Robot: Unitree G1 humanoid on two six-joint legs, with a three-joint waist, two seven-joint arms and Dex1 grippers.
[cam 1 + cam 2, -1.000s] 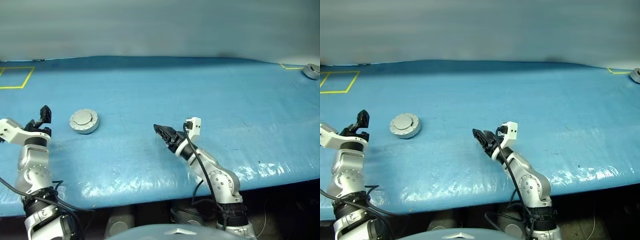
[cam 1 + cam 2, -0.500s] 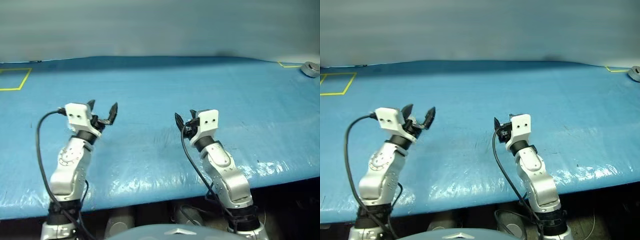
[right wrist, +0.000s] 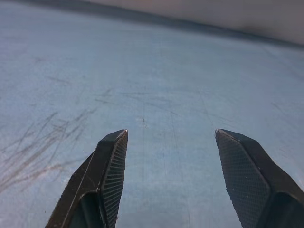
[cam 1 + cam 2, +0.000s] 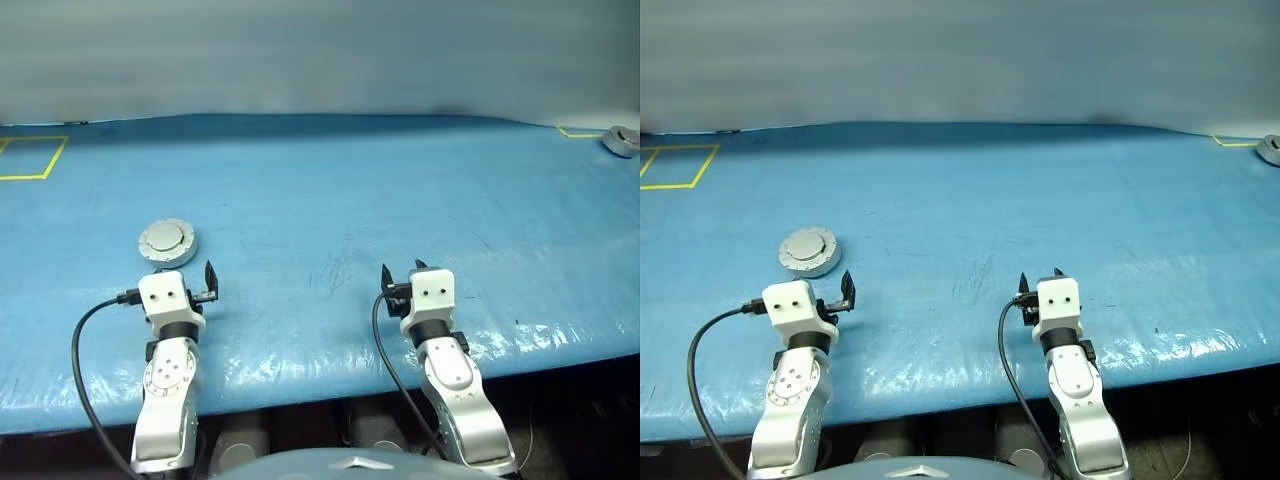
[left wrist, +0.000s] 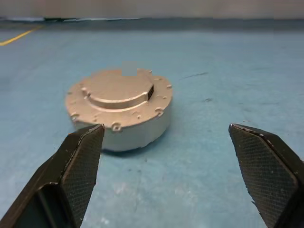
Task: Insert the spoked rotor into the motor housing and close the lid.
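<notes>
The lid (image 4: 168,242), plain face up, lies on the blue bench (image 4: 400,190) just ahead of the left gripper (image 5: 180,156), whose jaws are spread wide and empty. The right gripper (image 3: 171,171), also spread and empty, sits well apart.

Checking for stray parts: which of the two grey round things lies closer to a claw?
The grey disc just ahead of the left claw; the other grey thing sits far off.
</notes>
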